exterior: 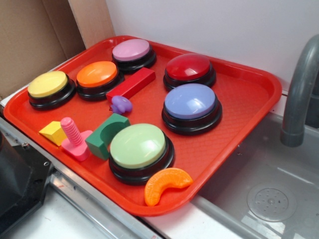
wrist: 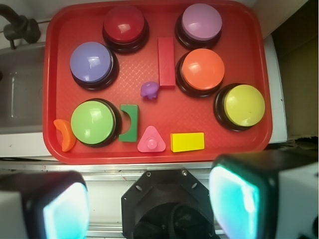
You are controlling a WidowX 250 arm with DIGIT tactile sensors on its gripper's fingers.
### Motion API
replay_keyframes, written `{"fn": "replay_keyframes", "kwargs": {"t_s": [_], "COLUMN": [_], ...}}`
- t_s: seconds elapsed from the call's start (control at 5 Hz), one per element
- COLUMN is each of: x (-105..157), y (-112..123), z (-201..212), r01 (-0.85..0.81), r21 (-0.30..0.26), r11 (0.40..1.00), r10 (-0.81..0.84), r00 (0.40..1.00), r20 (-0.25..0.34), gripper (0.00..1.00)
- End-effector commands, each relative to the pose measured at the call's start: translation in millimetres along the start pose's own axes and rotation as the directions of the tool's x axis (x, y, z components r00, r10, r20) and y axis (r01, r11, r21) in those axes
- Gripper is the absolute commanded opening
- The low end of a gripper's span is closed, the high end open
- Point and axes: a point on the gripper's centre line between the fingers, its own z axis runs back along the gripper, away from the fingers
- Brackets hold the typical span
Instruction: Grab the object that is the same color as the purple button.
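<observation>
**Colours on the red tray**

The tray (exterior: 249,99) is bright red with a fine woven texture. Six buttons stand on black bases: the purple button (exterior: 190,101) is periwinkle, and the others are dark red (exterior: 188,66), mauve-pink (exterior: 131,50), orange (exterior: 97,73), yellow (exterior: 48,83) and pale green (exterior: 138,145). The object (exterior: 121,104) is lavender-purple — close to the periwinkle dome. The long block (exterior: 132,84) is red, the arch block (exterior: 106,135) green, the wedge (exterior: 54,132) yellow, the bolt (exterior: 75,138) pink, the curved slice (exterior: 165,184) orange. The gripper (wrist: 149,204) pads (wrist: 235,199) look turquoise — the body is black.

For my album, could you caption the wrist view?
Open gripper above a red tray of six buttons and toys.
</observation>
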Motion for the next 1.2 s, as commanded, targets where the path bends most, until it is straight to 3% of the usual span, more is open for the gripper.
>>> {"fn": "replay_keyframes", "kwargs": {"t_s": [0.0,0.4,0.8,1.0], "x": [0,14,37,50], "y": [0,3,11,14], "z": [0,-35,-90,-121], "r01": [0.000,-0.217,-0.459,-0.561], "r21": [0.000,-0.011,-0.027,0.005], "r11": [1.000,0.976,0.888,0.828], "r10": [0.000,0.217,0.459,0.561], "r00": [1.000,0.976,0.888,0.828], "r20": [0.000,-0.017,-0.012,0.019], "gripper": [1.00,1.00,1.00,1.00]}}
